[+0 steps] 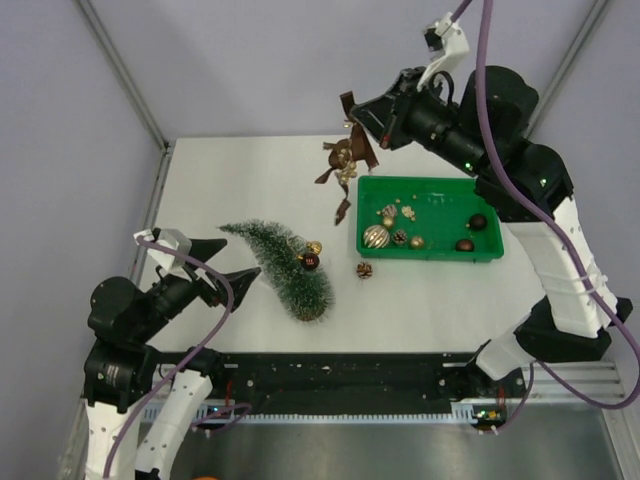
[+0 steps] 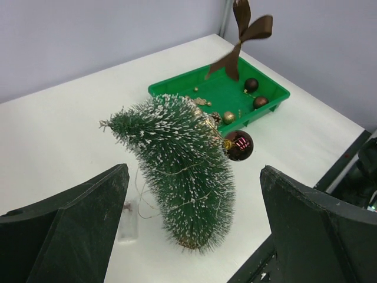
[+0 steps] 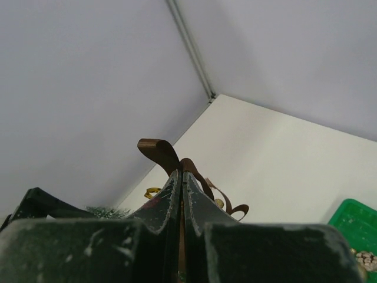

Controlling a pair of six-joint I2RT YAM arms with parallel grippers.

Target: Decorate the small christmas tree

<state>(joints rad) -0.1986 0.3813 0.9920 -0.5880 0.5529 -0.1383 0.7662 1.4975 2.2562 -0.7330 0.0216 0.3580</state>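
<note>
The white table (image 1: 250,170) carries four things. The small christmas tree (image 1: 285,265) stands tilted on its base straight ahead of the left gripper (image 1: 240,258), its tip leaning over. At its foot, nearer that gripper, lies a small clear box (image 2: 128,227) on a thin wire. The green plastic tray (image 1: 430,190) rests farther out, below the right gripper (image 1: 360,118). A small gold-brown ornament (image 1: 364,269) lies just off the tray's near corner, between tray and tree.

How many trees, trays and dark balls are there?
Tree: 1
Tray: 1
Dark balls: 3 (two in the tray, one on the tree)
Total: 5
</note>
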